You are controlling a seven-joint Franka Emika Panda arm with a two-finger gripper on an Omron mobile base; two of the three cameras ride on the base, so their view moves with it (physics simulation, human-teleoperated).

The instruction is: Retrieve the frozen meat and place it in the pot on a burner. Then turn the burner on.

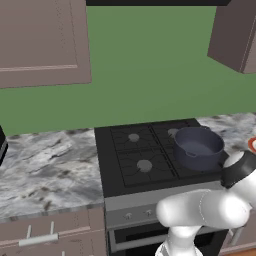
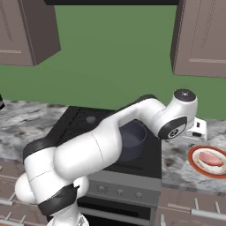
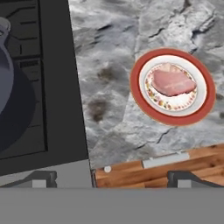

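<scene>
The frozen meat (image 3: 173,82), a pinkish slab, lies on a red-rimmed plate (image 3: 134,87) on the marble counter right of the stove; it also shows as meat (image 2: 211,159) in the right base view. The dark blue-grey pot (image 1: 198,147) stands on the front right burner, and its side fills the left edge of the hand view as pot (image 3: 8,100). A free burner (image 1: 144,165) sits front left. My gripper (image 3: 116,179) is open and hovers above the counter between stove and plate, with nothing between its fingertips (image 3: 43,177).
The black stove (image 1: 120,172) has a row of knobs (image 1: 129,216) on its front panel. Marble counter (image 1: 45,170) runs to both sides. Wooden drawer fronts with handles (image 3: 165,160) lie below the counter edge. Wall cabinets (image 2: 201,35) hang above.
</scene>
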